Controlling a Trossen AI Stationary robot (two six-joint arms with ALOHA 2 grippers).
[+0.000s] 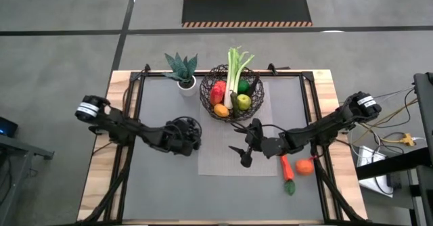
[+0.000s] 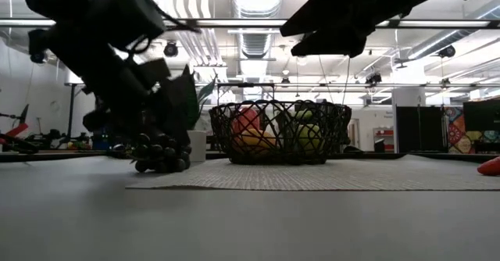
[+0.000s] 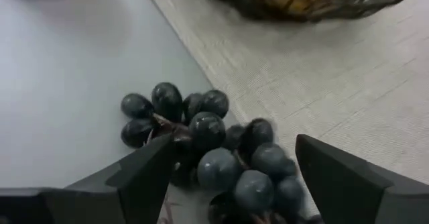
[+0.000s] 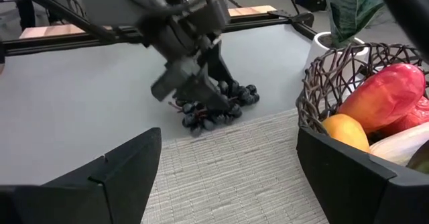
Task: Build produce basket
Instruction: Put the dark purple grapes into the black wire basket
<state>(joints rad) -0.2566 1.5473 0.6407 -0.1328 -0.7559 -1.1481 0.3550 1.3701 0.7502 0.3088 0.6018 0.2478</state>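
The dark wire basket (image 1: 232, 93) stands at the far end of the woven mat (image 1: 226, 151). It holds a leek, a red fruit, an orange fruit and green fruits. A bunch of dark grapes (image 3: 214, 150) lies on the table at the mat's left edge, also seen in the low view (image 2: 160, 158). My left gripper (image 3: 236, 143) is open, lowered over the bunch with a finger on either side of it; it also shows in the high view (image 1: 186, 134). My right gripper (image 1: 242, 155) is open and empty above the mat. A carrot (image 1: 287, 168) and an orange fruit (image 1: 304, 166) lie at the right. My left gripper comes at the grapes slanting down from the table's left, with its open fingers (image 3: 144, 177) standing on both sides of the bunch. The bunch rests on the table. I cannot tell whether a finger touches it.
A small white pot with a spiky green plant (image 1: 183, 74) stands left of the basket. A black frame (image 1: 135, 97) runs around the grey work surface. Bare mat lies between the grapes and the basket.
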